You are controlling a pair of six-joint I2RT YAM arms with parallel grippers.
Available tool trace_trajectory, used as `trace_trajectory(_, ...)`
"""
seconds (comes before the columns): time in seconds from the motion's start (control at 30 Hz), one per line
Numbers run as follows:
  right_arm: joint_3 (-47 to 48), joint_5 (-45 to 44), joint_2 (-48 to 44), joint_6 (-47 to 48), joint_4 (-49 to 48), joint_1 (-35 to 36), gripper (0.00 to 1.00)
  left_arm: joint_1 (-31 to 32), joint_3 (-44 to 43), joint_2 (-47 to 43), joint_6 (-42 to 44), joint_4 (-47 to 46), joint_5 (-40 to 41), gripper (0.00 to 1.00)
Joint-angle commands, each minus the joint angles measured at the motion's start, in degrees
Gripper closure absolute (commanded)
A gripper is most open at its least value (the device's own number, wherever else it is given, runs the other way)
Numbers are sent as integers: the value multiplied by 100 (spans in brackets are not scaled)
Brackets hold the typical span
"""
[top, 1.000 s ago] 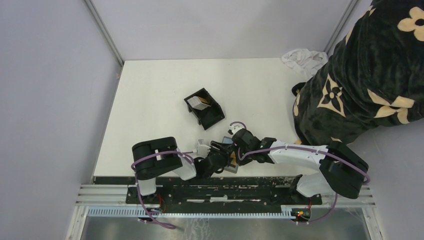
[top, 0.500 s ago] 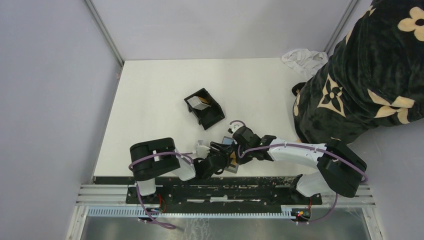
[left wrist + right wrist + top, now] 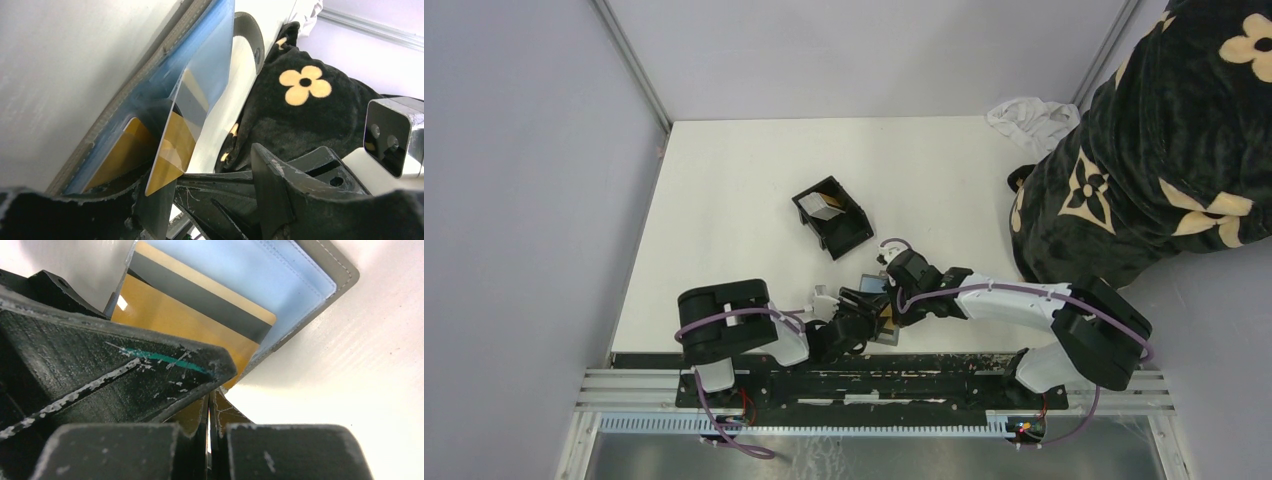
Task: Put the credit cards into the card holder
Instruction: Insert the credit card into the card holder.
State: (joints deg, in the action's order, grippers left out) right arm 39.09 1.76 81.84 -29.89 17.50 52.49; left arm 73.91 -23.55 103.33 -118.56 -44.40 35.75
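From above, the white counter (image 3: 744,200) carries a grey wallet (image 3: 886,330) close to its near edge, and both arms meet over it. The left tool (image 3: 856,322) is at the left side of the wallet and the right tool (image 3: 885,312) at its right side, so most of the wallet is covered. The card holder (image 3: 849,232) stands beyond the wallet, toward the far left and well apart from it. A silver-grey card (image 3: 824,206) stands inside the holder's far end. To the right of the wallet a black blanket (image 3: 1164,150) with tan flowers covers the counter's edge. A white cloth (image 3: 1027,115) lies far behind the wallet, at the far right corner.

In the left wrist view the wallet lies open, with a blue lining and a grey stitched border. The tan-gold card (image 3: 172,150) is tilted up from this lining, and its reflection shows on the blue surface. The left tool's own fingers (image 3: 272,175) stand wide apart, one on each side of the card, and they grip nothing. Black parts of the right tool meet the card's lower edge.

In the right wrist view the tan-gold card, with its dark stripe, lies over the wallet's blue lining. The right tool's fingers (image 3: 295,450) are pressed together with only a thin slit between them. Gold colour shows just at this slit, so the tool appears clamped on the card's near edge. A black finger with a green scratch crosses in front of the card.
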Motion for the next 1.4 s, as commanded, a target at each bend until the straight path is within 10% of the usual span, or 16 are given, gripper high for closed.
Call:
trace_trajectory(0.0,279,-89,245,-67,-1509,-2,99,361,791,605,-343,2628,-1465,33)
trace_trajectory(0.67,639,-57,709,-70,-1663,-2,99,390,986,624,-688,2377,-1539,33)
trace_trajectory(1.37,834,62,1025,-77,-1738,-54,99,423,868,-653,-905,4637,-1108,35)
